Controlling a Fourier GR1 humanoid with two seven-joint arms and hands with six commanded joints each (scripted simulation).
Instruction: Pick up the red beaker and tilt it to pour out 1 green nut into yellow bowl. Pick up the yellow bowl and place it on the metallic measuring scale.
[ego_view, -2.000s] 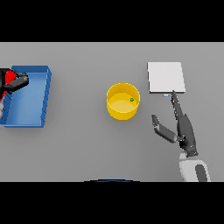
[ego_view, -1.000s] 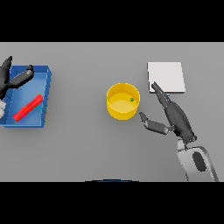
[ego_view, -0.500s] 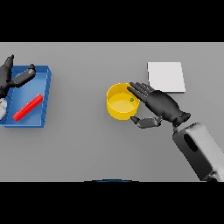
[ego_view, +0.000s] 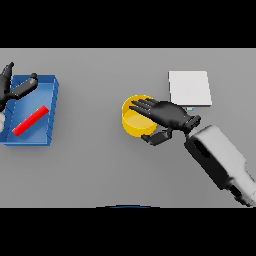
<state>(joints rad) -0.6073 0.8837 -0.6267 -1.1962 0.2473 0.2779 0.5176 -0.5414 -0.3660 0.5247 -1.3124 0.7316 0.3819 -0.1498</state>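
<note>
Fingers (ego_view: 142, 106) of the right hand (ego_view: 167, 114) are spread over the round yellow bowl (ego_view: 136, 121), not yet closed; tipping is risked.

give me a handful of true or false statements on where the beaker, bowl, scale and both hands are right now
1. The red beaker lies on its side inside the blue rectangular tray. True.
2. The round yellow bowl sits on the flat metallic measuring scale. False: it stands on the grey table, left of the scale and apart from it.
3. The right hand reaches over the bowl, its fingers above the rim. True.
4. The left hand holds the beaker. False: it is at the tray's far left edge, fingers spread, with the beaker lying apart from it.
5. The scale carries a blue tray. False: nothing rests on it.
</note>
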